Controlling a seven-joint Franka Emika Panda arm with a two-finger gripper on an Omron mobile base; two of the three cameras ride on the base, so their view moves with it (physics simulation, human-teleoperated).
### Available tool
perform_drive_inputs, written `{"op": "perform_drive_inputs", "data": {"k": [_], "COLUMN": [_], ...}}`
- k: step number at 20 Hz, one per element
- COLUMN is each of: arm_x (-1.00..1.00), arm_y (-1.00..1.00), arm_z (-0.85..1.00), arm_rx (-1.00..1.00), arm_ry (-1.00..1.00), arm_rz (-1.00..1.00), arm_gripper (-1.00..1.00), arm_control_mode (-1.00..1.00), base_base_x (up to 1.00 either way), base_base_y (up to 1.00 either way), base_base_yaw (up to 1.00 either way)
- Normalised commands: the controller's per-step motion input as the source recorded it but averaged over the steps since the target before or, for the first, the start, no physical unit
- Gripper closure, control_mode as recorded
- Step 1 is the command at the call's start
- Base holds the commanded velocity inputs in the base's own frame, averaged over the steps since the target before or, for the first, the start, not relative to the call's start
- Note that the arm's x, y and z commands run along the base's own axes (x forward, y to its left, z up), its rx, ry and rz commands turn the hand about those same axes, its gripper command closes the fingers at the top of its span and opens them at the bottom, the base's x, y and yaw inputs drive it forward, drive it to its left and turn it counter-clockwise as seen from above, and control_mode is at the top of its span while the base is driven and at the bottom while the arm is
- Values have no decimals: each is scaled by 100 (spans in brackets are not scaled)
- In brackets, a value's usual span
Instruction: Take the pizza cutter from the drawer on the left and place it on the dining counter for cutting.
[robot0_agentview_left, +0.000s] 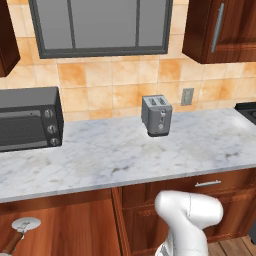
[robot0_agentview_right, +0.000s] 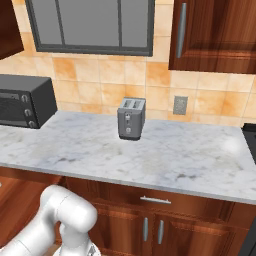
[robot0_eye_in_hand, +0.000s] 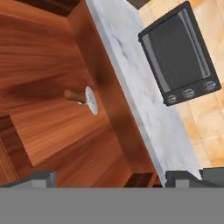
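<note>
The pizza cutter (robot0_eye_in_hand: 84, 99) lies on the wooden floor of the open drawer (robot0_eye_in_hand: 43, 65), its silver wheel toward the marble worktop and its brown handle pointing away. It also shows at the lower left of the left base view, as the pizza cutter (robot0_agentview_left: 23, 227) inside the drawer (robot0_agentview_left: 75, 230). My gripper (robot0_eye_in_hand: 114, 178) hangs above the drawer, well short of the cutter, open, with nothing between its fingertips (robot0_eye_in_hand: 42, 177). The dining counter is out of view.
A black microwave (robot0_agentview_left: 27, 120) stands on the marble worktop (robot0_agentview_left: 125, 155) just above the drawer, and a grey toaster (robot0_agentview_left: 157, 115) stands further right. A shut drawer with a silver bar handle (robot0_agentview_left: 207, 183) is on the right. My white arm (robot0_agentview_left: 187, 215) rises in front.
</note>
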Motion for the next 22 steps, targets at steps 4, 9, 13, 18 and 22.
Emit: {"op": "perform_drive_inputs", "data": {"k": [4, 9, 13, 18, 22], "arm_x": [85, 96, 100, 81, 53], "arm_y": [-37, -25, -20, 0, 38], "arm_z": [15, 7, 0, -1, -2], "arm_rx": [11, 8, 5, 1, 0], "arm_ry": [26, 25, 25, 22, 25], "arm_rz": [0, 0, 0, -1, -14], "arm_gripper": [-100, -100, -100, -100, -100], "arm_control_mode": [-100, -100, -100, -100, -100], "base_base_x": [0, 0, 0, 0, 0], "base_base_y": [0, 0, 0, 0, 0], "base_base_yaw": [0, 0, 0, 0, 0]}}
